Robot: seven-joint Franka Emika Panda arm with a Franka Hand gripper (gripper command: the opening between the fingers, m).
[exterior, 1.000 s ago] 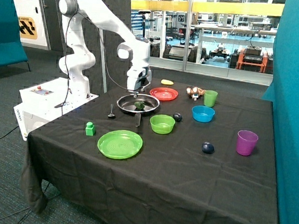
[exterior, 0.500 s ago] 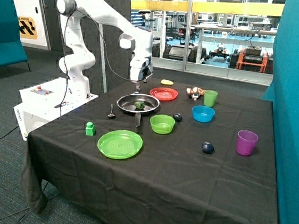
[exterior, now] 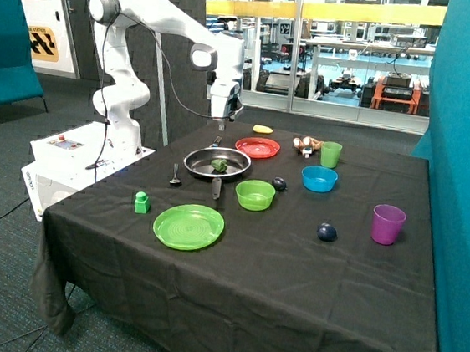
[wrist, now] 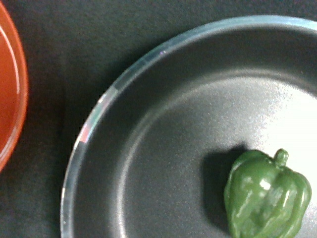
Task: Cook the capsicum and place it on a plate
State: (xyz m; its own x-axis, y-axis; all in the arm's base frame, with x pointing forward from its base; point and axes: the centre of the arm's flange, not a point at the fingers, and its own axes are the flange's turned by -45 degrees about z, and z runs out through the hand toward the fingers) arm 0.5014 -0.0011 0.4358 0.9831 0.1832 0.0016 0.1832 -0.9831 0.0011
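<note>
The dark green capsicum [exterior: 218, 165] lies in the dark frying pan [exterior: 201, 166] on the black tablecloth; the wrist view shows it [wrist: 266, 195] resting on the pan's floor near the middle. The red-orange plate [exterior: 257, 147] stands just behind the pan, and its edge [wrist: 11, 94] shows beside the pan in the wrist view. My gripper [exterior: 221, 124] hangs above the pan's back edge, well clear of the capsicum, holding nothing that I can see.
A large bright green plate [exterior: 188, 226], a green bowl [exterior: 255, 195], a blue bowl [exterior: 319, 178], green cup [exterior: 331, 154], purple cup [exterior: 387, 224], two dark blue balls [exterior: 327, 232], a light green cube [exterior: 141, 202] and a small knob-like utensil [exterior: 175, 177] stand around the pan.
My gripper has risen from just above the capsicum in the pan to well above the pan's back edge. The capsicum stays in the pan.
</note>
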